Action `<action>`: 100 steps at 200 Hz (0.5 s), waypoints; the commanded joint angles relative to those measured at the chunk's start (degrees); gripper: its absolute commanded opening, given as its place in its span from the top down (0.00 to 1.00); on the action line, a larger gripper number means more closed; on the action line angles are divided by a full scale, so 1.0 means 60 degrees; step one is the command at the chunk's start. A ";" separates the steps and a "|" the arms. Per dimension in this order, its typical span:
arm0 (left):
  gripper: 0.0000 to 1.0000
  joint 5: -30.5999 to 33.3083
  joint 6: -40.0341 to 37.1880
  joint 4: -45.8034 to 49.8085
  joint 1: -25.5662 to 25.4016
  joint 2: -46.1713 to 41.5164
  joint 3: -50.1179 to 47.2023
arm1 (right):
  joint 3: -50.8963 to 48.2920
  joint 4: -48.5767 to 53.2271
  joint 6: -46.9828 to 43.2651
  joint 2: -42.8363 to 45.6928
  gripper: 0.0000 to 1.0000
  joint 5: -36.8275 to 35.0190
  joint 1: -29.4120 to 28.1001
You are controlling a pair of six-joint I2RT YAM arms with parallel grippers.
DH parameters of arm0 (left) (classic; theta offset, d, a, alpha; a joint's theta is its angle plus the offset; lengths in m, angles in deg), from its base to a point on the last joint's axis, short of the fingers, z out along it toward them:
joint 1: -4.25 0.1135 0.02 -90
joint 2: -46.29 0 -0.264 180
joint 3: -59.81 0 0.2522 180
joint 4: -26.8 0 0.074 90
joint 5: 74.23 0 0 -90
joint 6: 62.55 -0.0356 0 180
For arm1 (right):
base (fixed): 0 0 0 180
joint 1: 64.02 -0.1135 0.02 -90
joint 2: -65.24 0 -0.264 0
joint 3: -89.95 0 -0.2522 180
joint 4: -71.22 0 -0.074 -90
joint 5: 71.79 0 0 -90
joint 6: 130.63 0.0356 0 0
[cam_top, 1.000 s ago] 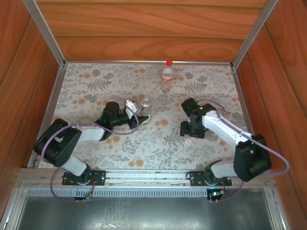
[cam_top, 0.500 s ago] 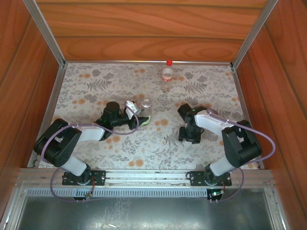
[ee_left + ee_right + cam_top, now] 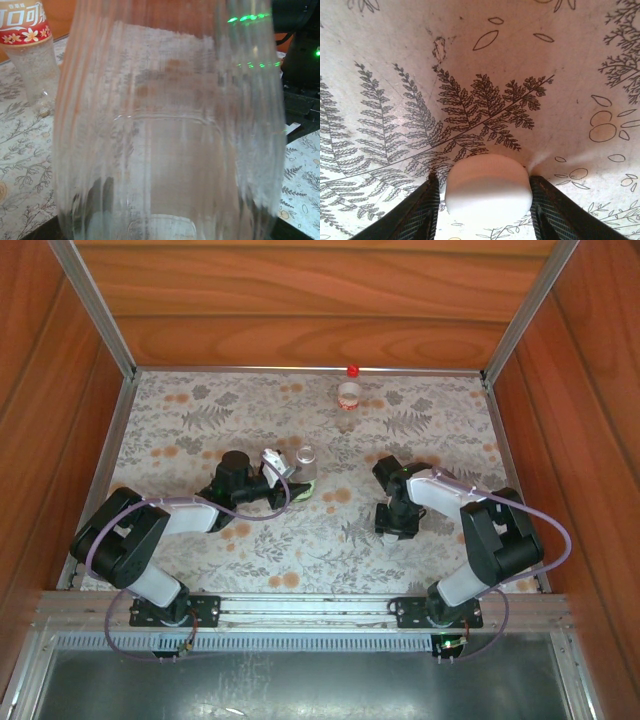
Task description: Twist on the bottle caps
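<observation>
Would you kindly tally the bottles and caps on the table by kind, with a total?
Bottles: 2 (near bottle, far bottle)
Caps: 2 (red cap, white cap)
Total: 4

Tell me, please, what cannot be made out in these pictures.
- Right wrist view: whether the right gripper actually pinches the white cap; the bottom edge cuts off its fingers.
- Left wrist view: the near bottle, close and blurred, hides the fingers of the left gripper.
- Top view: the far bottle is too small to show whether its red cap is screwed tight.
</observation>
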 commanded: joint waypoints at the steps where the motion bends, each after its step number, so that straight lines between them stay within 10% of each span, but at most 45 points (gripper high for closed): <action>1: 0.47 -0.0300 -0.0117 0.0041 -0.0054 0.0047 0.0218 | -0.0108 -0.0006 0.0097 -0.0145 0.52 -0.0030 0.0106; 100: 0.47 -0.0361 -0.0148 0.0042 -0.0053 0.0090 0.0189 | 0.0034 0.0220 -0.0005 -0.0001 0.58 -0.0067 0.0106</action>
